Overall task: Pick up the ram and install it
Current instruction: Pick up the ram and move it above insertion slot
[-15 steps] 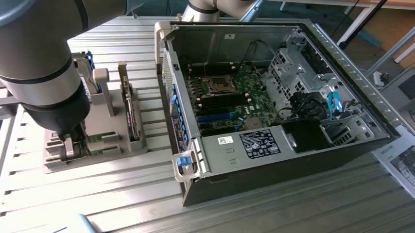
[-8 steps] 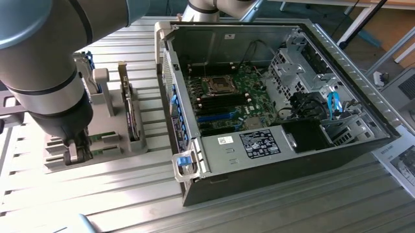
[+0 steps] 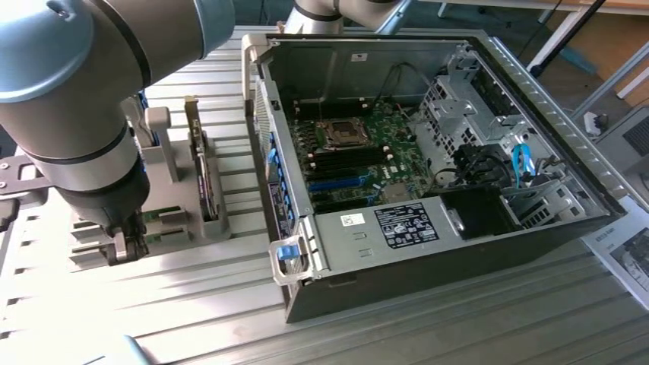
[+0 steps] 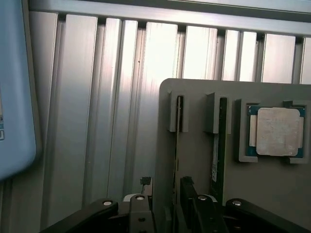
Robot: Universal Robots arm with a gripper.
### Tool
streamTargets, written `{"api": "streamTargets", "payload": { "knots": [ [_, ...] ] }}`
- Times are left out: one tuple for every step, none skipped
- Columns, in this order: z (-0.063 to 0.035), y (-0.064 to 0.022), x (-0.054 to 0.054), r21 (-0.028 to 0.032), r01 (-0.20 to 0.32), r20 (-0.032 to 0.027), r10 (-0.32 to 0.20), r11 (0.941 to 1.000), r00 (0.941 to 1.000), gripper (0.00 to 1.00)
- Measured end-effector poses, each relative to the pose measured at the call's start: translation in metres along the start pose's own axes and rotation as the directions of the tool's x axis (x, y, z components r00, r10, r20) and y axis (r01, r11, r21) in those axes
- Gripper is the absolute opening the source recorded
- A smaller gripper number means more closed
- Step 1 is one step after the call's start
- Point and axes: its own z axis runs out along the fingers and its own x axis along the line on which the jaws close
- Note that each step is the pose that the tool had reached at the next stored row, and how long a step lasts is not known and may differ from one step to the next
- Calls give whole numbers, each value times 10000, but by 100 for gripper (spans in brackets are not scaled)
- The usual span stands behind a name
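Observation:
Two ram sticks stand on edge in slots of a grey holder (image 4: 194, 107). The nearer ram stick (image 4: 178, 141) runs between my gripper's (image 4: 166, 188) two black fingers, with a gap still visible on one side, so the gripper is open around it. Beside it, the second ram stick (image 4: 221, 141) stands one slot over. In the exterior view my gripper (image 3: 121, 247) is lowered onto the holder (image 3: 157, 129) at the exterior view's left. The open computer case (image 3: 426, 152) with its green motherboard (image 3: 355, 148) lies to the right.
A square silver processor chip (image 4: 277, 131) sits in a pocket of the holder beyond the second stick. A dark expansion card (image 3: 208, 182) stands upright in the holder, between my gripper and the case wall. Everything rests on a ribbed aluminium table (image 3: 406, 334).

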Motion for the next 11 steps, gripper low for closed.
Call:
{"api": "streamTargets", "payload": {
  "knots": [
    [26, -1, 0, 0, 0, 0, 0, 10000, 10000, 36],
    [44, -1, 0, -1, 0, 0, 0, 10000, 10000, 36],
    [48, -1, 1, -1, 0, -1, 0, 10000, 10000, 36],
    [49, -1, 1, -3, 0, -2, 0, 10000, 10000, 36],
    [49, -1, 1, -2, 0, -2, 0, 10000, 10000, 36],
    [51, -2, 0, 0, 0, 0, 0, 10000, 10000, 36],
    [51, -2, 1, 0, 0, 0, 0, 10000, 10000, 36],
    [50, -1, 0, -1, -1, 0, 1, 10000, 10000, 36],
    [51, -1, 0, 0, 0, 2, 0, 10000, 10000, 35],
    [51, -2, 0, 0, 0, 3, 0, 10000, 10000, 22],
    [51, -2, 0, 0, 0, 1, 0, 10000, 10000, 16]
  ]
}}
